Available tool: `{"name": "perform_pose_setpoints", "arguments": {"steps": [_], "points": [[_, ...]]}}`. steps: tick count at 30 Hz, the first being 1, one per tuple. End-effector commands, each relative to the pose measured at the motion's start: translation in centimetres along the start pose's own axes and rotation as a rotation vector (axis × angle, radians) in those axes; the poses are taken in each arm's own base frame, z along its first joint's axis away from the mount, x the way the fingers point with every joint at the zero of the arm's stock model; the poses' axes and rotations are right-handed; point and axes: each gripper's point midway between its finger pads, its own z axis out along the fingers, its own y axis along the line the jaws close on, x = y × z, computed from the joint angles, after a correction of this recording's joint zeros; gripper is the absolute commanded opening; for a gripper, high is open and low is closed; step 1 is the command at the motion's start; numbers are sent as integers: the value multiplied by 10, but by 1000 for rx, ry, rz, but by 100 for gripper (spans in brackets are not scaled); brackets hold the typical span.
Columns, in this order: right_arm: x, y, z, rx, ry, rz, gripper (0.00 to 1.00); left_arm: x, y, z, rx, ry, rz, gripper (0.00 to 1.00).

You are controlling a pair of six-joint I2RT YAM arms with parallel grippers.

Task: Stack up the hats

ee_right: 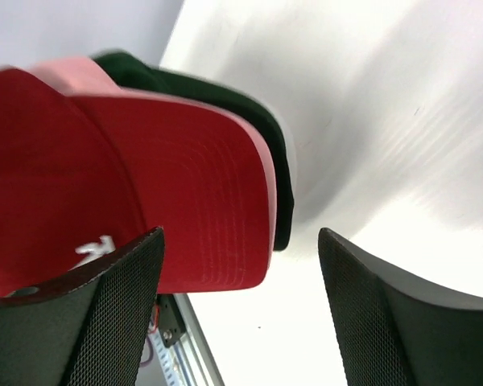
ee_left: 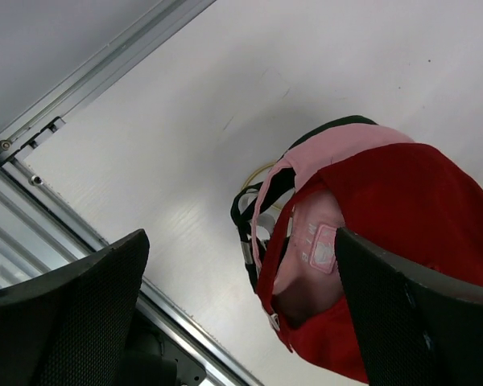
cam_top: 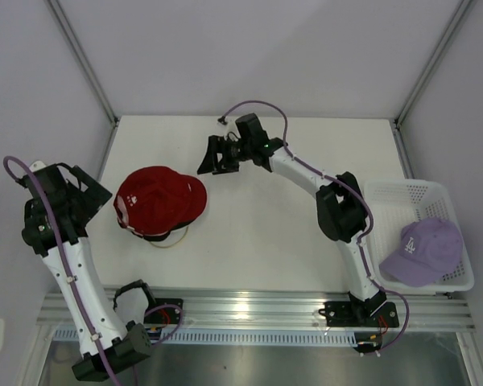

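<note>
- White table (cam_top: 266,241), pale walls on three sides, both arms bolted at the near edge.
- Mesh basket (cam_top: 394,205), white, at the table's right edge, just beside the right arm.
- Stack of caps left of centre on the table: red cap (cam_top: 157,197) (ee_left: 419,201) (ee_right: 56,185) on top, pink cap (ee_left: 338,149) (ee_right: 64,72) under it, dark cap (ee_right: 225,96) (ee_left: 346,122) lowest. Brims aligned, each lower edge peeking past the one above.
- Lavender cap (cam_top: 423,251), white logo, lying alone in the mesh basket, well apart from the stack.
- Left gripper (cam_top: 92,189) (ee_left: 240,241): spread wide, gripping nothing. Hanging just beside the stack's left side, back opening of the caps facing it in the wrist view.
- Right gripper (cam_top: 212,157) (ee_right: 240,237): spread wide too, nothing held. Over the far part of the table, near the stack's far-right side but apart from it. Red brim ahead of the fingers in the wrist view.
- Wire stand (cam_top: 171,241) (ee_left: 258,173), gold: thin loop showing from under the stack at its near side.
</note>
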Motion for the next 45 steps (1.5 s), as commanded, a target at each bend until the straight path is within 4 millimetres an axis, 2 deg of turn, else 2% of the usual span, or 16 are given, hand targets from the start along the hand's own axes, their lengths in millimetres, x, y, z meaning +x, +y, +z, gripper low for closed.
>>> {"name": "perform_pose_setpoints", "arguments": {"steps": [1,3,5,8,9,10,13,15,17,22,26,29,32,39,42,45], "points": [[-62,44,-49,-9,-138,-140,80,-5,8,-18,-36,-26,-34,99],[-72,54,-58,-8,-155,-171,80,-7,8,-23,-34,-44,-40,100],[-89,73,-70,-28,-194,-219,79,-16,-1,-32,19,-85,-25,100],[-94,107,-75,-92,-212,-274,77,-29,-48,-49,281,-111,51,100],[-89,119,-71,-119,-204,-295,77,-28,-76,-59,447,-93,84,100],[-87,126,-70,-128,-201,-308,77,-29,-89,-66,529,-89,97,99],[-82,139,-64,-143,-192,-328,77,-25,-107,-72,630,-45,100,94],[-75,145,-59,-154,-178,-328,77,-19,-104,-66,608,-24,94,92],[-71,151,-57,-169,-170,-327,75,-11,-102,-65,608,-5,85,85],[-60,165,-49,-197,-152,-342,75,26,-100,-46,633,109,44,83],[-53,167,-45,-198,-133,-339,75,44,-81,-28,521,165,24,85],[-51,171,-43,-207,-129,-344,75,52,-83,-23,544,182,7,84],[-49,174,-42,-215,-124,-348,75,52,-91,-23,590,184,-12,78],[-44,169,-36,-209,-106,-339,75,52,-87,-11,568,160,-20,65],[-40,170,-33,-210,-97,-337,75,49,-89,-10,577,144,-27,55],[-37,170,-29,-211,-88,-336,74,47,-86,-8,554,138,-29,40]]}}
